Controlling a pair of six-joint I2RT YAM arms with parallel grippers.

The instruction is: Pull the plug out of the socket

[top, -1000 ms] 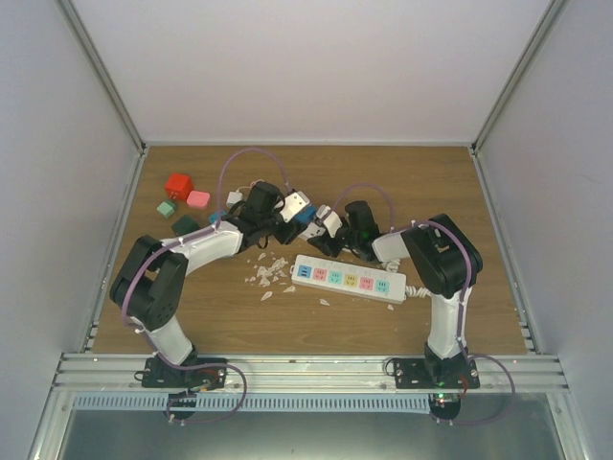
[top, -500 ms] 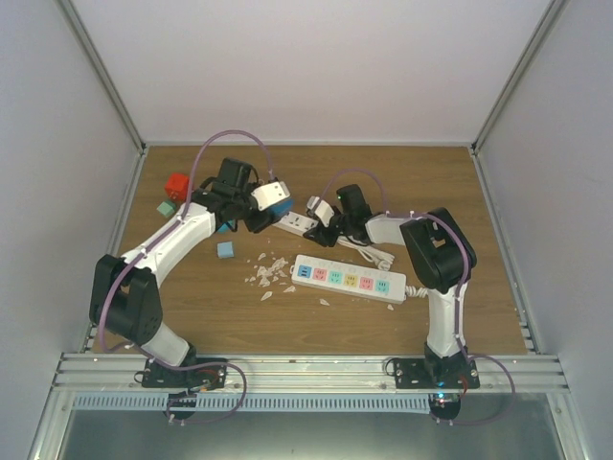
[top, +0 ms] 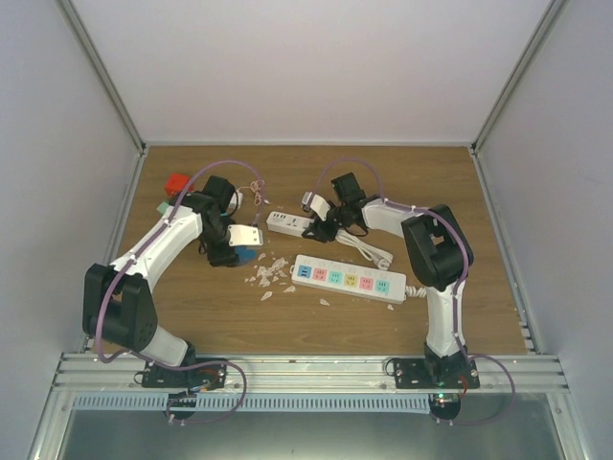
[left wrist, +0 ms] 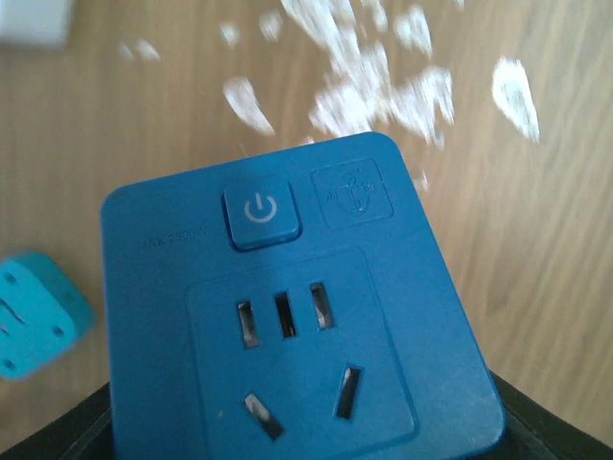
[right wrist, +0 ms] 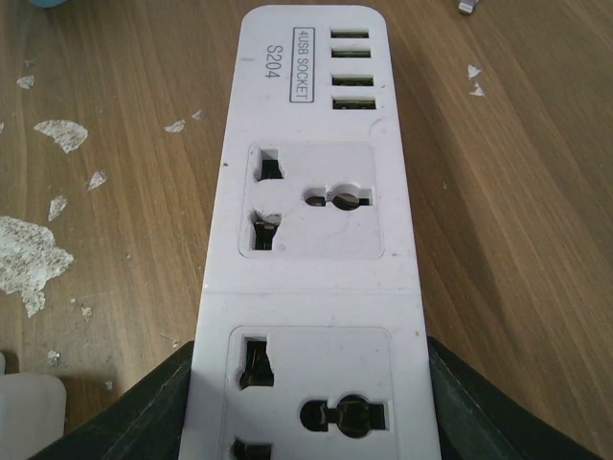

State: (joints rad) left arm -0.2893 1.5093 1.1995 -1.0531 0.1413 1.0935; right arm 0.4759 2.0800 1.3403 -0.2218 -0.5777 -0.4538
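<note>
Far left of the white socket strip (right wrist: 308, 287): red block (top: 177, 183), not involved.

Left gripper (top: 239, 251), left of the strip and a little nearer the arm bases. Jaws pinch the blue plug adapter (left wrist: 287, 307) by its sides; dark finger tips show at both lower corners in the wrist view. Adapter face points at the camera: power button, five slots. It is clear of the strip, with bare wood between them. A teal block (left wrist: 38, 321) lies just beside it on the table.

White scraps (top: 270, 271): scattered on the wood between adapter and strip, on the near side.

The strip is held just above the table. Both sockets seen in the right wrist view are vacant, and the USB row at the far end is unused.

Right gripper (top: 324, 228), at the strip's right end: jaws clamp its long edges and hold it slightly up.

Multicolour power strip (top: 350, 278): near side of the white strip, to the right, untouched.

Judgement: separation looks done, since plug and socket are apart, each in one gripper. Next move likely calls for lowering the adapter onto open wood to the left of the strip, opening the left jaws, then freeing the strip.
</note>
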